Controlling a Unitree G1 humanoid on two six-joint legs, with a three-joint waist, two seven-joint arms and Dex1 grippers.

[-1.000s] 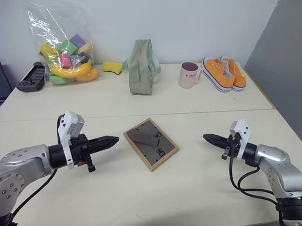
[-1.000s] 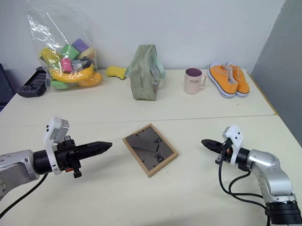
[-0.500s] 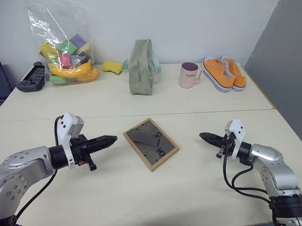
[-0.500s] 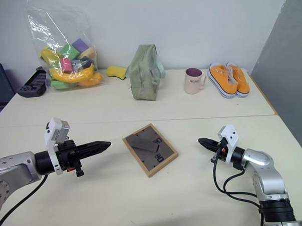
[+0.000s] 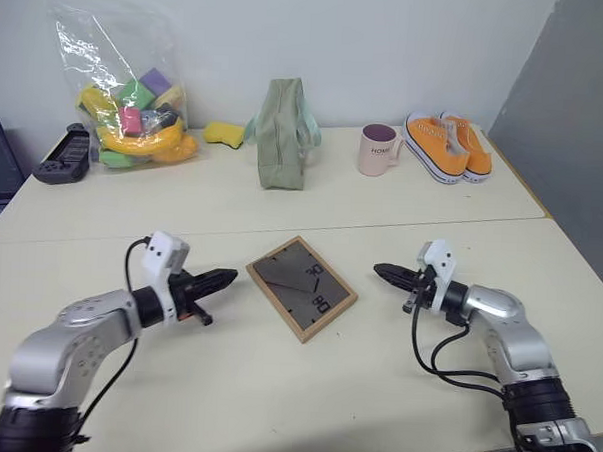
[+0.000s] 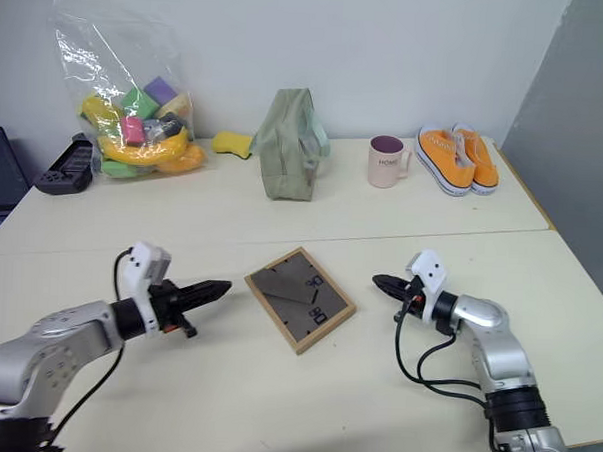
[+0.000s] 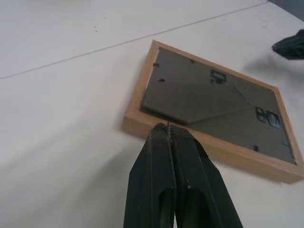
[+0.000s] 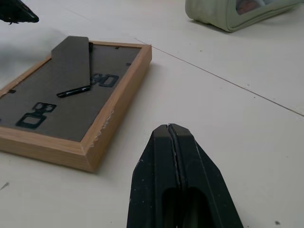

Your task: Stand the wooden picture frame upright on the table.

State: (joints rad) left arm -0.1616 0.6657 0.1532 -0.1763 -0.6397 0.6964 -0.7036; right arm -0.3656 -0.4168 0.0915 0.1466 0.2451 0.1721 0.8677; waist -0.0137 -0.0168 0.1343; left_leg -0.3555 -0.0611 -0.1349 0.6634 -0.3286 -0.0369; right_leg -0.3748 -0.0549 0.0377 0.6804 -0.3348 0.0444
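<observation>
On the left, the left tool [image 5: 222, 278] is held low over the surface [image 5: 275, 385], its two black fingers pressed together into a single point, with nothing pinched between them. It is aimed toward the near-left edge of the wooden picture frame [image 5: 301, 287], and in the left wrist view the tip sits just short of that edge, apart from it. The arm is stretched forward with the forearm nearly level and angled inward — a pose that can be judged as an approach to nudge or pry the frame's edge rather than to grip it.

In the middle, the wooden picture frame lies flat, face down, turned diagonally just in front of the seam. Its dark back is uppermost and the easel stand [image 8: 71, 61] is seen folded against it, so the frame cannot yet stand; the stand would have to be swung out and the frame lifted.

On the right, the right tool [image 5: 384, 273] mirrors the left: fingers shut tight, empty, pointed toward the frame's right side and near it but not touching. The arm is bent at the elbow, the wrist low and close to level. With both points closing on opposite sides, a two-sided squeeze or tilt may be intended — none has begun.
</observation>
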